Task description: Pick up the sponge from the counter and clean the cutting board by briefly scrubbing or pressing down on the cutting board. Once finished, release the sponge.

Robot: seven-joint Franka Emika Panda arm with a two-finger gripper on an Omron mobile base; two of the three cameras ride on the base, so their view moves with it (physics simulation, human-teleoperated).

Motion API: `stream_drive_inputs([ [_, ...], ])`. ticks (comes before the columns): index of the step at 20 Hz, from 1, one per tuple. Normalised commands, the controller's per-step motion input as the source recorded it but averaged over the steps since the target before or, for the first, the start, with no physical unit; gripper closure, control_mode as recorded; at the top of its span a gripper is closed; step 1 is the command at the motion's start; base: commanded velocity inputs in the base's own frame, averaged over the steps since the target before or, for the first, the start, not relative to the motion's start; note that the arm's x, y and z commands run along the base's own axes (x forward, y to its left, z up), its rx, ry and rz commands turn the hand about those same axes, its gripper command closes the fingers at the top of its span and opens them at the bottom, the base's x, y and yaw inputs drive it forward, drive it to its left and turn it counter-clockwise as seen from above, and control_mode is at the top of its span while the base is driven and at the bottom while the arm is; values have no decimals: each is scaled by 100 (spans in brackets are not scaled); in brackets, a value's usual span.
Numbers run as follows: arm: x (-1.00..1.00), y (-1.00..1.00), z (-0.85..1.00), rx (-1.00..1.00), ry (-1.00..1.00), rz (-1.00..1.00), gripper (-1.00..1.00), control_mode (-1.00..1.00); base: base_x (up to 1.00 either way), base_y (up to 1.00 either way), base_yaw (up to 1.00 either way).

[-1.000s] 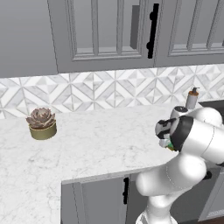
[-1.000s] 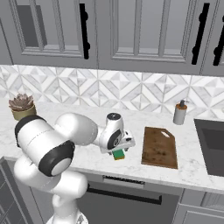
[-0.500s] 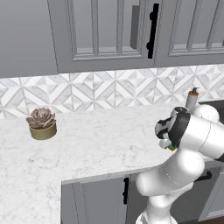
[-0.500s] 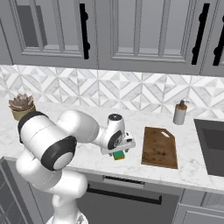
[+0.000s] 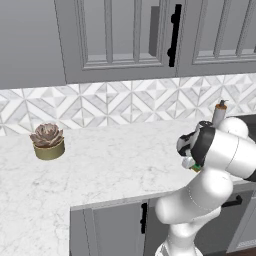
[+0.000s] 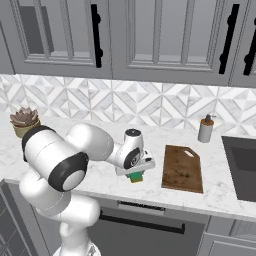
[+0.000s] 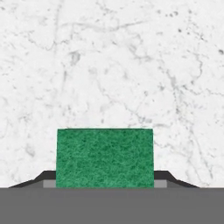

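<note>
Sponge (image 7: 105, 157) in end effector (image 6: 136, 173) — cutting board (image 6: 183, 168) beside, dispenser (image 6: 205, 129) behind.

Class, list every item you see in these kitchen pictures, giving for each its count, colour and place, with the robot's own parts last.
sponge: one, green top, between the gripper fingers over the counter
cutting board: one, dark brown, flat on the counter left of the sink
counter: one, white marble
potted plant: one, pinkish in olive pot, counter's left end
soap bottle: one, grey, beside the backsplash
sink: one, dark, right edge
cabinets: grey, above
gripper: one, at the sponge
</note>
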Motion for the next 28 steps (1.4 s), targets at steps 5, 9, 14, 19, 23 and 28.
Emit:
stream_drive_inputs([
  [5,0,-14,6,2,0,0,100,-100,0,0,0],
  [9,14,-56,56,8,0,0,100,-100,0,0,0],
  [14,24,-43,75,0,0,0,100,-100,0,0,0],
  [19,77,-37,20,8,9,0,100,-100,0,0,0],
  [23,38,-20,-4,4,0,-4,100,-100,0,0,0],
  [28,36,-19,0,0,-4,-3,100,-100,0,0,0],
])
